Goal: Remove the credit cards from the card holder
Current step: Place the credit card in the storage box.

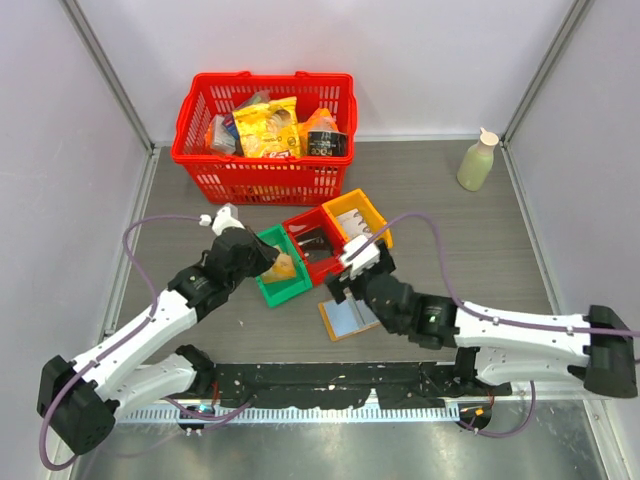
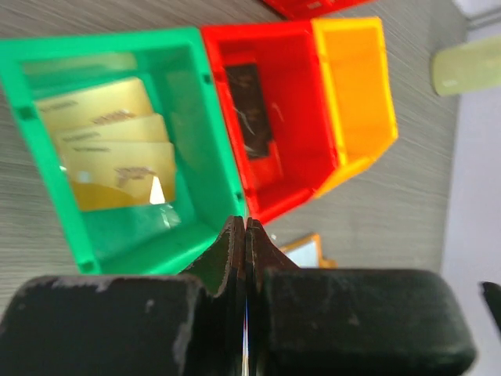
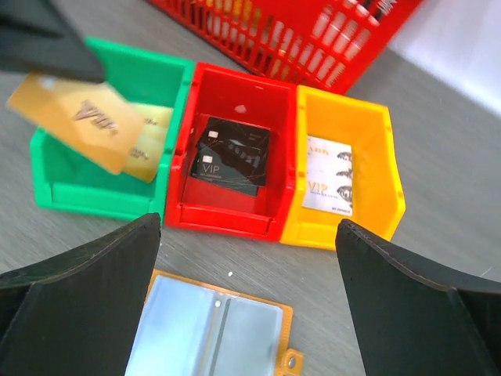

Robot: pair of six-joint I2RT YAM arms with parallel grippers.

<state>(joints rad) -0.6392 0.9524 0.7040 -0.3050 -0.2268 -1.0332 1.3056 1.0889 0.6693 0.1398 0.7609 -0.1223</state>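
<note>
The tan-orange card holder lies open on the table, its bluish clear sleeves up and its tab at the lower right. My right gripper hangs open and empty well above it, one finger on either side. My left gripper is shut on a gold credit card, held over the green bin. In the left wrist view the jaws press together on the card's thin edge. More gold cards lie in the green bin, black cards in the red bin, and a white card in the yellow bin.
The green, red and yellow-orange bins stand side by side just beyond the holder. A red basket with snack packs stands at the back. A pale green bottle stands at the back right.
</note>
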